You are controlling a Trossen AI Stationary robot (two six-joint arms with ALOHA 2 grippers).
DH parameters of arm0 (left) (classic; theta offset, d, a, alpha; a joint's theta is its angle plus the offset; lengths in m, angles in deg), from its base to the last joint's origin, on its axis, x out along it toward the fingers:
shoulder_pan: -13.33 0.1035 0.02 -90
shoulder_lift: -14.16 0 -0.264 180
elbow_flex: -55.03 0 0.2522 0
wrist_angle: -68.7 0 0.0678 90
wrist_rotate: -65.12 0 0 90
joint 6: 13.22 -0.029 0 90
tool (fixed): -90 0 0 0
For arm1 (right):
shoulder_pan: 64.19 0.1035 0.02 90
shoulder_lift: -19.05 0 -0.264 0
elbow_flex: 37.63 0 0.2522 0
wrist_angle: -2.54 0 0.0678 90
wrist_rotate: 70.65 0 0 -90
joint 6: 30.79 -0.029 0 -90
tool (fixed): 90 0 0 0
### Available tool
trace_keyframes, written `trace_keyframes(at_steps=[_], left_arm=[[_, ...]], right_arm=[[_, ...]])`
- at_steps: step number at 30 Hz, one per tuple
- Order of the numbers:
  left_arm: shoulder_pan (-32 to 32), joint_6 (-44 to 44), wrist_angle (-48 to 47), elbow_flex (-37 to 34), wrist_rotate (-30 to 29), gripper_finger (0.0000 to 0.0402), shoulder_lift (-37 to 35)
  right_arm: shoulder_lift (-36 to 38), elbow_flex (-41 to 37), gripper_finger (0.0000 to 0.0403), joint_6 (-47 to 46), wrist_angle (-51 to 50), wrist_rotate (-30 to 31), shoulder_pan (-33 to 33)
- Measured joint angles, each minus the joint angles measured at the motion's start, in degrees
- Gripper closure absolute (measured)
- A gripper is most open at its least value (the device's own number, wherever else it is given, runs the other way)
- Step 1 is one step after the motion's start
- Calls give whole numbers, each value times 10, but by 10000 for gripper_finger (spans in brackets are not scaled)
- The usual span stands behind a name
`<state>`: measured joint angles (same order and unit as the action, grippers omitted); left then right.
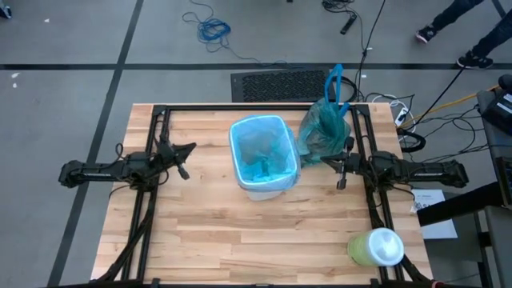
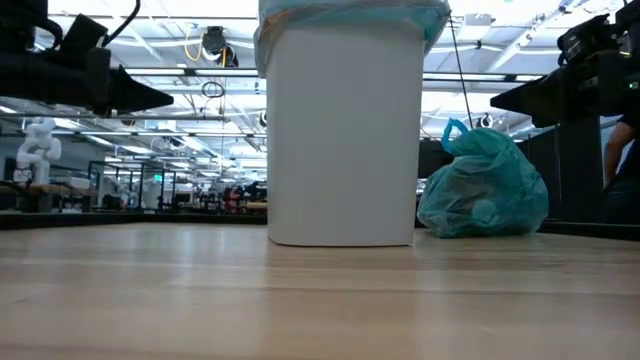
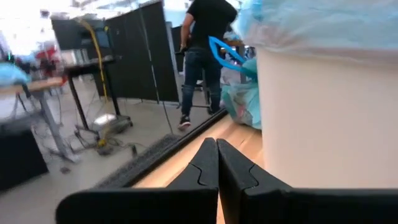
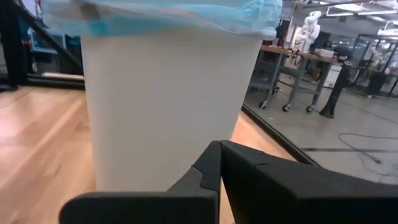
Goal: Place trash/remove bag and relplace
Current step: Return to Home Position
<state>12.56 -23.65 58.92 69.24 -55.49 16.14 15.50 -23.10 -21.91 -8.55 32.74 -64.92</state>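
Observation:
A white bin (image 1: 262,156) stands upright on its base in the middle of the table, lined with a sky-blue bag (image 1: 260,152) whose rim folds over the bin's top (image 2: 350,12). Just right of it a filled teal-green bag (image 1: 324,128) sits on the table, its blue loop handles (image 1: 334,84) sticking up. No loose trash shows. My left gripper (image 1: 190,149) is shut, level, left of the bin and apart from it. My right gripper (image 1: 328,161) is shut, level, right of the bin and near the teal bag's near side. Both show shut in the wrist views (image 3: 217,142) (image 4: 220,144).
A pale-green container with a white top (image 1: 376,246) lies near the table's right front corner. Black frame rails (image 1: 152,200) run along both sides of the table. Beyond the far edge are a floor mat (image 1: 280,84), cables and a standing person (image 3: 205,50).

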Motion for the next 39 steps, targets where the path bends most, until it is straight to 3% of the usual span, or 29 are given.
trace_keyframes(at_steps=[3,12,39], left_arm=[[0,42,0,0,-4,402,0],[0,26,0,0,0,402,0],[0,25,0,0,2,402,0]], right_arm=[[0,0,403,-37,0,-1,0],[0,0,403,-223,1,-2,0],[0,0,403,-230,1,-2,0]])
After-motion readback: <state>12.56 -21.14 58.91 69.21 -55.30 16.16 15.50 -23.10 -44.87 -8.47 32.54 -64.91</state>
